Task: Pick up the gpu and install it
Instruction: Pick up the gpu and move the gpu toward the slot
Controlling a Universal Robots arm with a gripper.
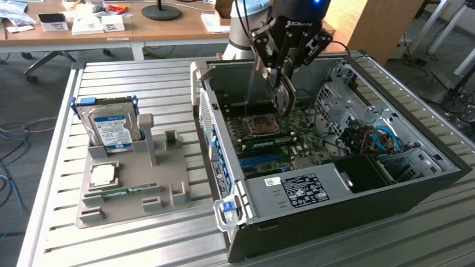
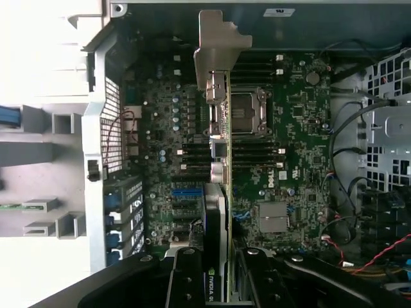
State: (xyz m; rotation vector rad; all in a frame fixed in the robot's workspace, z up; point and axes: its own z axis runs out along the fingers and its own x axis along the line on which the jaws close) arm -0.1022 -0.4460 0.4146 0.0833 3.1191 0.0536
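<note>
Starting at the exterior view's left: the grey plastic parts holder [image 1: 141,203] has the boxy silver hard drive with the blue-white label [image 1: 111,129] standing in its slot. The small narrow green memory stick [image 1: 126,191] lies lower down on it. Neither of those is my job.

Moving right, the black open-sided computer case [image 1: 356,217] lies on its side, so the green motherboard [image 2: 295,128] faces up and I can come straight down at it.

Over that, the black two-finger claw [image 2: 221,285] is clamped on the gpu, a thin green circuit card with a silver metal bracket [image 2: 218,58]. It's held on edge with the connector side down, I reckon so it drops into a slot. The card hangs above the board near the square metal CPU socket [image 2: 247,109], and as far as I can tell it's not seated.
</note>
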